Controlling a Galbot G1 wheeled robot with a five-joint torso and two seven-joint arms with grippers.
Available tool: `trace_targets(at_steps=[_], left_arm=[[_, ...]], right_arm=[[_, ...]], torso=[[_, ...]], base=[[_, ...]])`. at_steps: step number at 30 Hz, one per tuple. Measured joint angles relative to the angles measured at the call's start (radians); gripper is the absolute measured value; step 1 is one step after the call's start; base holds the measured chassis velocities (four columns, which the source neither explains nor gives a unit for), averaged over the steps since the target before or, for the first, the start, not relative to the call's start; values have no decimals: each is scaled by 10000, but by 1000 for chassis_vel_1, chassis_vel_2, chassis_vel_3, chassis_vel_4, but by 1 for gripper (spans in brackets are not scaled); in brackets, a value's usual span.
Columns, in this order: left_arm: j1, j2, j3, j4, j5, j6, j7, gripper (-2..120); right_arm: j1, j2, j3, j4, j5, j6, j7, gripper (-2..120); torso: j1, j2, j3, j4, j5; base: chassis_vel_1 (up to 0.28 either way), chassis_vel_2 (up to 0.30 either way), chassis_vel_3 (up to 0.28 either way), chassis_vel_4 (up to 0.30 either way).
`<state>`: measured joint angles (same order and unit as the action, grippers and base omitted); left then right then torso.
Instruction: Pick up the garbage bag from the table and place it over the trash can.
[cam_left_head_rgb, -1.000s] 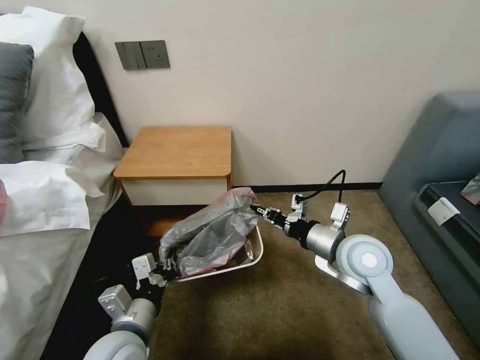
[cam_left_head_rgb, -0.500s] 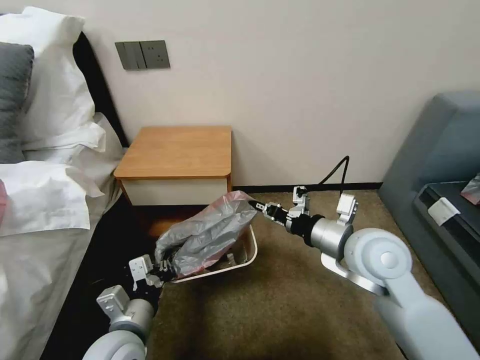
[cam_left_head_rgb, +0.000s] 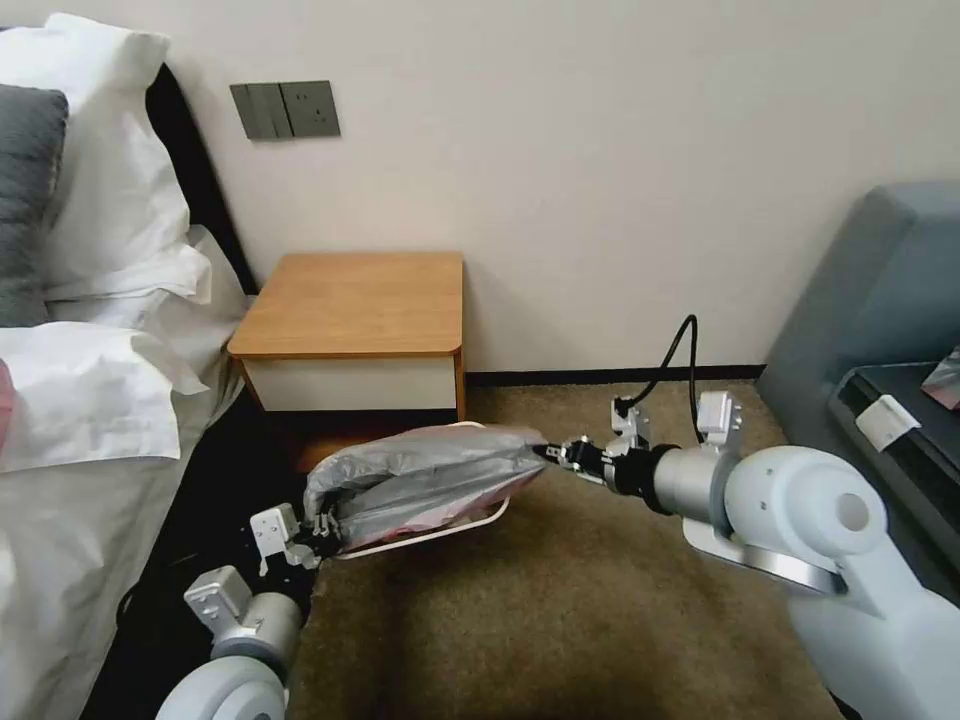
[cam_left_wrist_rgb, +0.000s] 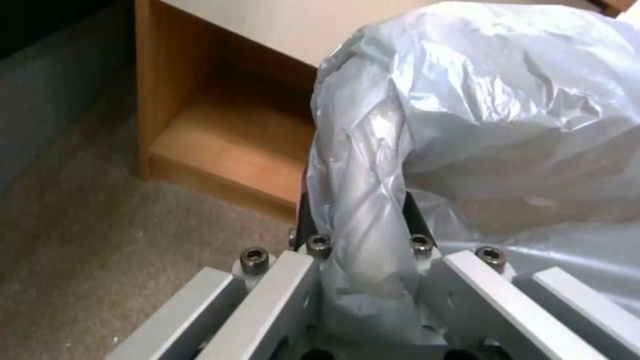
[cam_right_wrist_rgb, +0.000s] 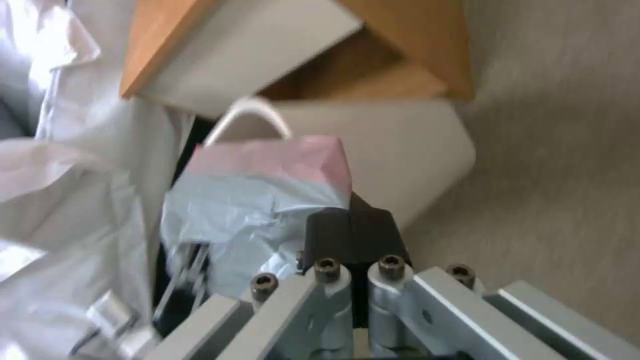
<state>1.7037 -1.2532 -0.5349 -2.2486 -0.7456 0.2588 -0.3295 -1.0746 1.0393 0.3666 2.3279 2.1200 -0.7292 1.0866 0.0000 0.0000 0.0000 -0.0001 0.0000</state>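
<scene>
The grey garbage bag with its pink rim is stretched flat between my two grippers, over the cream trash can on the carpet. My left gripper is shut on the bag's near-left end, the plastic bunched between its fingers. My right gripper is shut on the bag's right end, by the pink rim. In the right wrist view the trash can stands just beyond the fingers. The table stands behind the can with a bare top.
A bed with white pillows runs along the left. A grey sofa stands at the right. A black cable loops above my right wrist. Open carpet lies in front.
Both grippers have spread apart; the bag, bunched and tilted up before, is now pulled flat over the can. My right arm swung toward the right.
</scene>
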Motion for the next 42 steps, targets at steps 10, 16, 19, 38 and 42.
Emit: trace_targets(at_steps=[10,16,19,38,42], left_arm=[[46,6,67,-188,-45,129,93,4],[143,75,-29,-331,-96,160,133,4],[142,102,-74,-356,-143,162,141,4],[133,105,-133,-331,-224,203,326,4],[119,105,-206,-379,-357,195,343,4]], right_arm=[[-533,574,-530,-669,-1333,-10,-655,0],[-570,578,-1214,-1270,-4634,-14,-2825,0],[-520,572,-1332,-1452,-5384,-15,-3404,0],[82,817,-1515,-2371,-5857,-17,-4512,0],[-22,758,-1540,-2295,-5501,-19,-4372,0]], torso=[[0,0,0,0,0],[0,0,0,1,-1],[0,0,0,1,0],[0,0,1,1,-1],[0,0,1,1,-1]], base=[[0,0,0,0],[0,0,0,0],[0,0,0,0],[0,0,0,0],[0,0,0,0]])
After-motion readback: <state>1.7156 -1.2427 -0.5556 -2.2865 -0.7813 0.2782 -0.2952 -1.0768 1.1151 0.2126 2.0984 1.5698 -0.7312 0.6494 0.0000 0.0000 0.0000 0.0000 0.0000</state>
